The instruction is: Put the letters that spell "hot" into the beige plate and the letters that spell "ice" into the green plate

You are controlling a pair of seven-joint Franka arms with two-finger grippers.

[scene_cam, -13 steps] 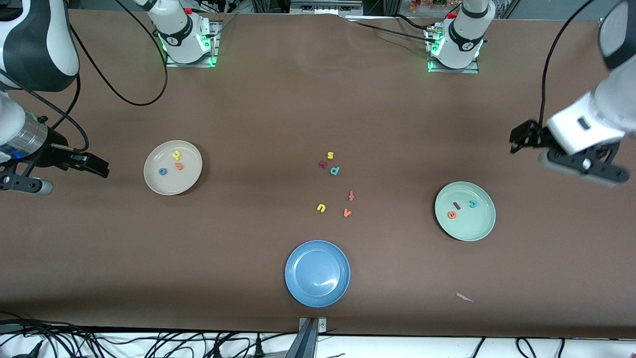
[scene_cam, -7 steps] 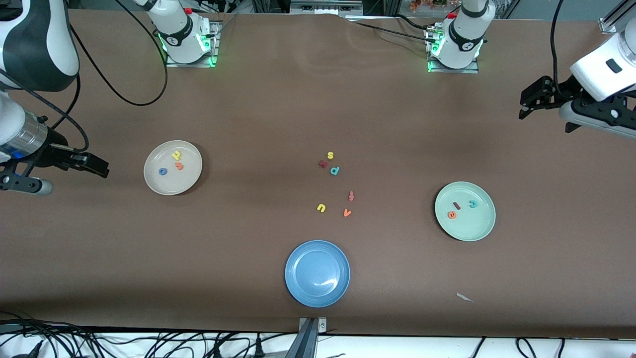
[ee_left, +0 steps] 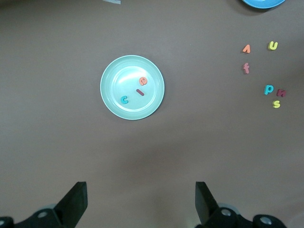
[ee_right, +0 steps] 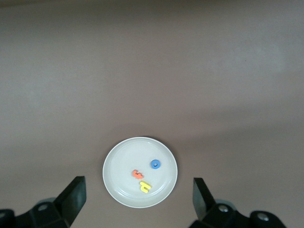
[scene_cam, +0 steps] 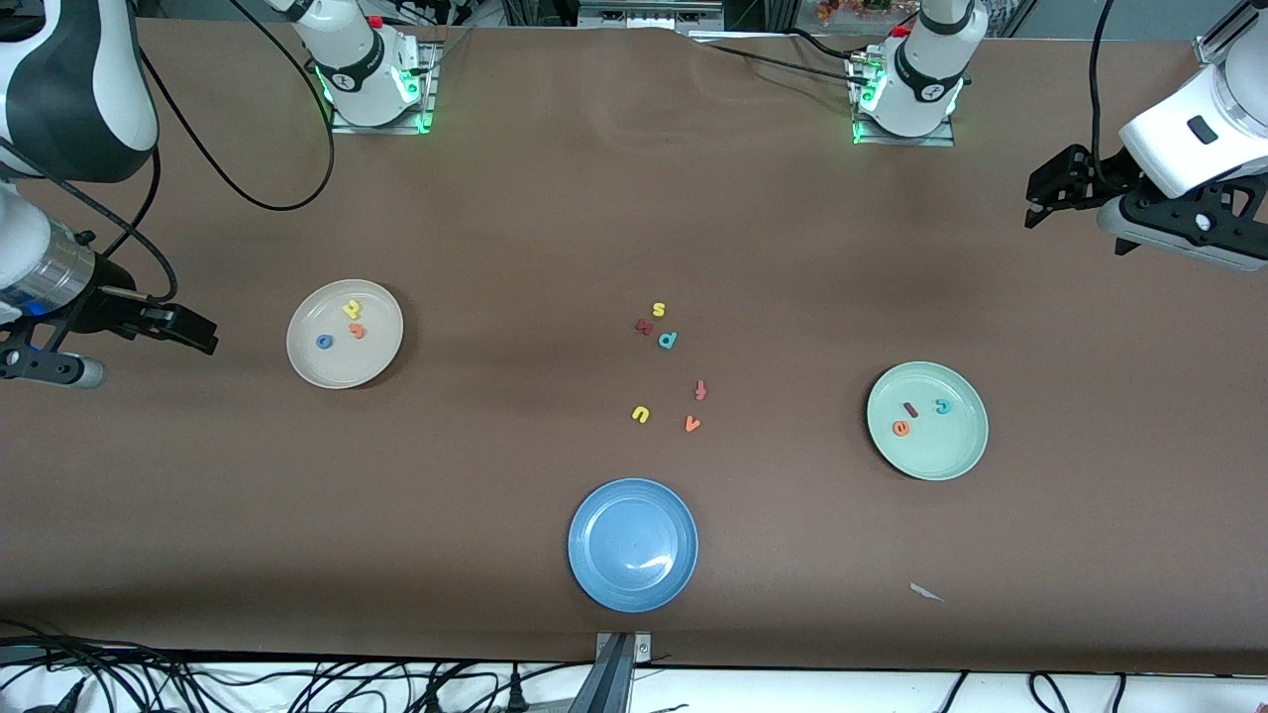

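The beige plate (scene_cam: 371, 355) (ee_right: 119, 164) holds the yellow h (scene_cam: 352, 309) (ee_right: 145, 186), the orange t (scene_cam: 357, 330) (ee_right: 137, 174) and the blue o (scene_cam: 324, 342) (ee_right: 155, 164). In the green plate (scene_cam: 953, 448) (ee_left: 114, 76) lie the orange e (scene_cam: 900, 428) (ee_left: 142, 81), the dark red i (scene_cam: 910, 408) (ee_left: 141, 92) and the teal c (scene_cam: 942, 406) (ee_left: 125, 99). My left gripper (scene_cam: 1038, 203) (ee_left: 141, 192) hangs open and empty over bare table at the left arm's end. My right gripper (scene_cam: 203, 335) (ee_right: 137, 189) waits open and empty at the right arm's end, beside the beige plate.
Loose letters lie mid-table: yellow s (scene_cam: 659, 309), a dark red letter (scene_cam: 644, 326), teal p (scene_cam: 668, 340), red-orange f (scene_cam: 700, 390), yellow u (scene_cam: 640, 414), orange v (scene_cam: 692, 424). A blue plate (scene_cam: 594, 515) sits nearest the front camera. A small white scrap (scene_cam: 926, 592) lies near the front edge.
The left arm has lifted and moved a little toward the back of the table. The right arm and all letters are unmoved.
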